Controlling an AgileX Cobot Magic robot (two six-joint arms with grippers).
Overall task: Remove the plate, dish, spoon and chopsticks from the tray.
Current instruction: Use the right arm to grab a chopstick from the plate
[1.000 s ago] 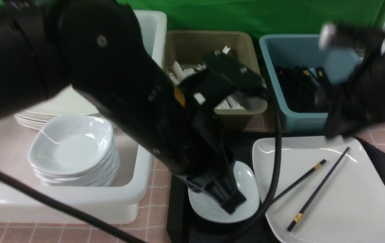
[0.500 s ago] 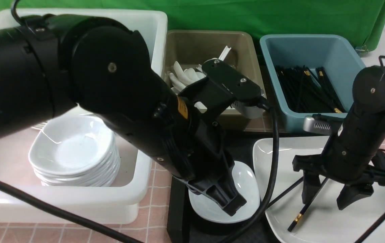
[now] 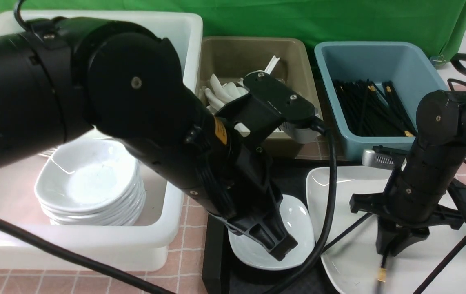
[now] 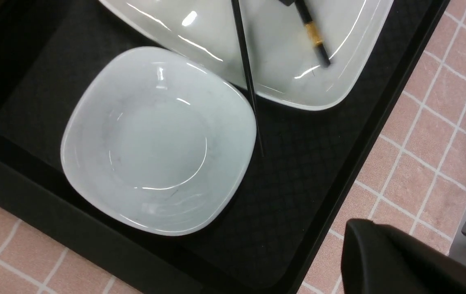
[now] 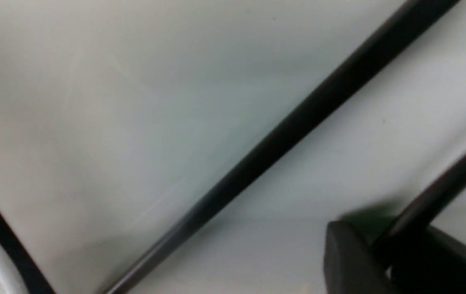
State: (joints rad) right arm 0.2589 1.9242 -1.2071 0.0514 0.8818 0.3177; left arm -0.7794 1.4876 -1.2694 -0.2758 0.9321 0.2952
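- Right gripper [image 3: 390,247] is closing on one of the chopsticks [image 5: 286,130] over the plate [image 3: 351,265]; the other stick lies across the plate's rim.
- Left gripper [image 3: 280,245], closed and empty, hangs above the dish [image 3: 298,216] on the tray [image 3: 214,253].
- Farther off, the olive bin [image 3: 237,53] holds white spoons [image 3: 216,87] and the blue bin [image 3: 359,57] holds black sticks [image 3: 363,110].

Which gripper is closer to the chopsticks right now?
Right. The right gripper is down on the plate, closing on one of the chopsticks; the left gripper hangs over the dish next to the plate.
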